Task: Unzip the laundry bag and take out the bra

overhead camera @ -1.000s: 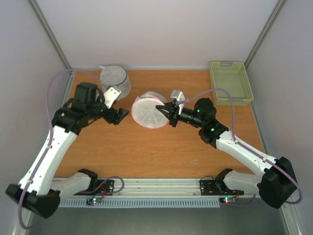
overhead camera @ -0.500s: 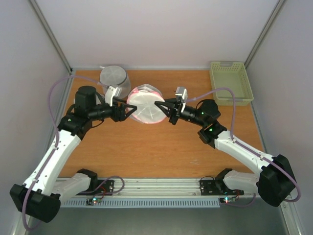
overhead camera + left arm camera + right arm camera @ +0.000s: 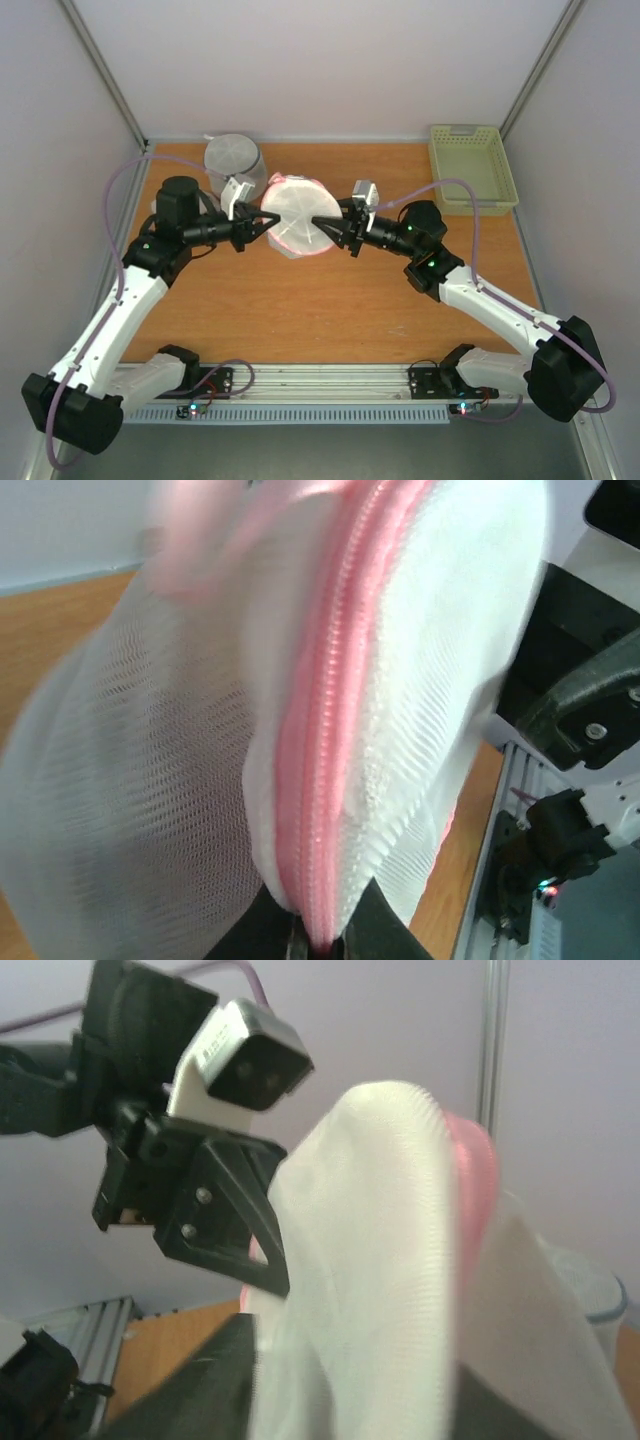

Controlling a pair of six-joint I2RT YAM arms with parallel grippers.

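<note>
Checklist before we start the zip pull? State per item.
1. Hold of left gripper on zipper band: ok, the pink band runs into its closed fingers.
2. Brace by right gripper on laundry bag: not ok, its fingers are opening.
3. Location of zipper pull: cannot tell, no view shows it.
4. Zipper opened: not ok, teeth closed along the visible stretch.
5. Sight of the bra: cannot tell, nothing shows through the mesh.
</note>
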